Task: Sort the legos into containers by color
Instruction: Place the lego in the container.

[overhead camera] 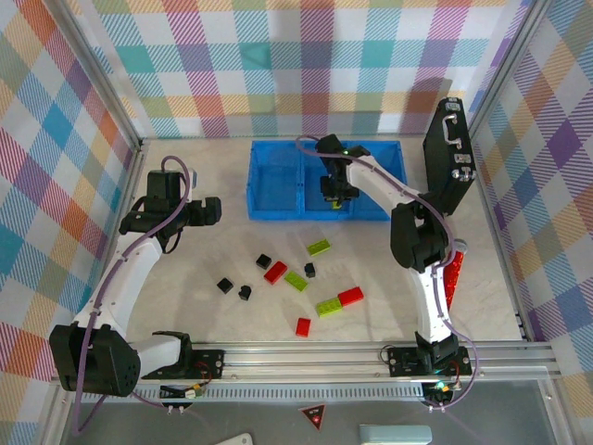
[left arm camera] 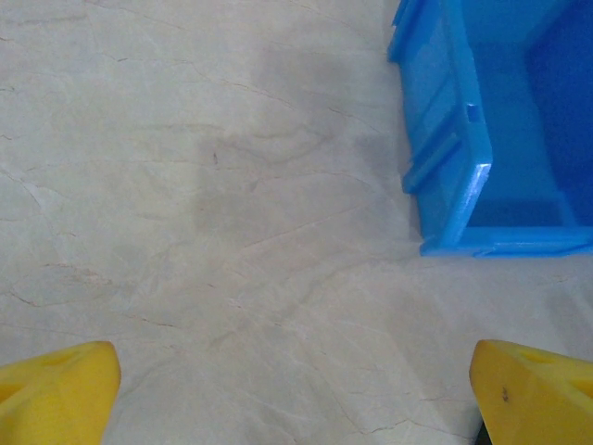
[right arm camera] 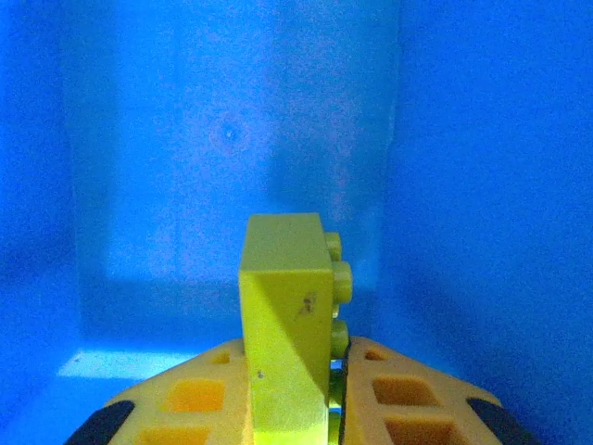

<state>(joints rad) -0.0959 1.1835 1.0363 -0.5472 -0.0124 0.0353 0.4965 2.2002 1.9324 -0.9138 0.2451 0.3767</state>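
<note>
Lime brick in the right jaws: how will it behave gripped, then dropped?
Lime brick looks like rigid moulded plastic, so it likely won't deform in the right jaws. Smooth faces, held on end: may slip or pivot. Small and likely light, so it'll probably bounce or topple flat on the blue tray floor.

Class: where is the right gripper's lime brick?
The lime brick is clamped in the right gripper, inside the blue tray at the table's far side, seemingly its middle compartment.

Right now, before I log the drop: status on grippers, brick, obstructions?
Right gripper shut on lime green plastic brick, inside blue plastic tray compartment. Left gripper open over bare table. No obstruction seen.
</note>
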